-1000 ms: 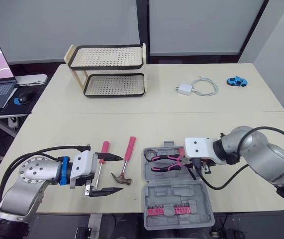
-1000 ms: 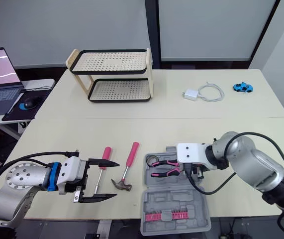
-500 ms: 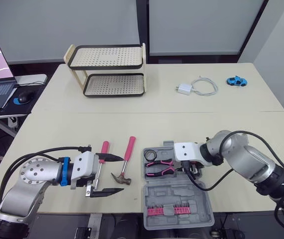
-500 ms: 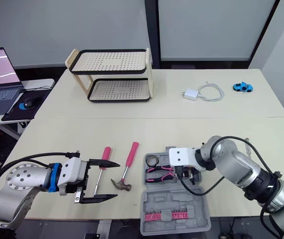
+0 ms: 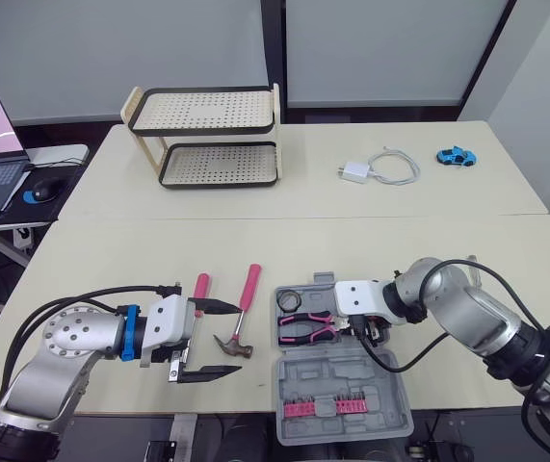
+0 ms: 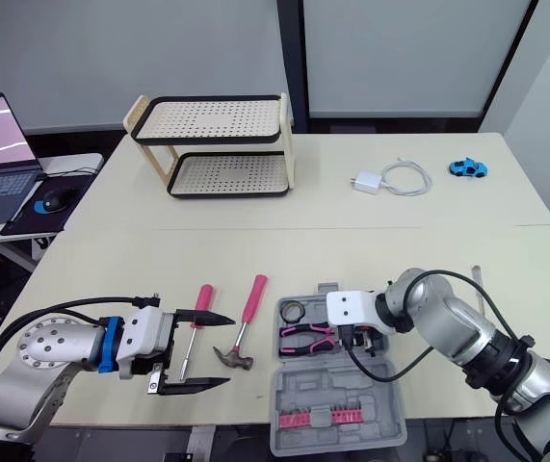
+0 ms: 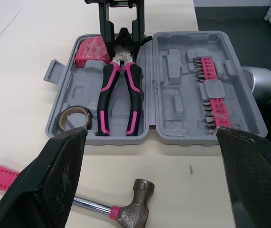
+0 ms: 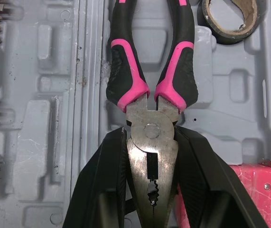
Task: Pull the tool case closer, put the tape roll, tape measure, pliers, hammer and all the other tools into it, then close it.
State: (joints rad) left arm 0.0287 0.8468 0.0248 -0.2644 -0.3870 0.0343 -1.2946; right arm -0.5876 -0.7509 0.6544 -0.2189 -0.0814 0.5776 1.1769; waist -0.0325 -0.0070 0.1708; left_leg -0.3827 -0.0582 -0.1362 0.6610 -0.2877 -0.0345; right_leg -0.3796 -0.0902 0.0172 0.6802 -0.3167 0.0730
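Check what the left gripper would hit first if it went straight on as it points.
Probably the open case; the left gripper points toward it and would likely pass over the hammer head.

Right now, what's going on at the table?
The right gripper is shut on the nose of the pliers, which are down in the open case, handles pointing at the tape roll. A pink block, probably the tape measure, also sits in the case. The left gripper hovers open over the screwdriver, with the hammer lying beside it on the table. Both are not yet packed and the lid is open.
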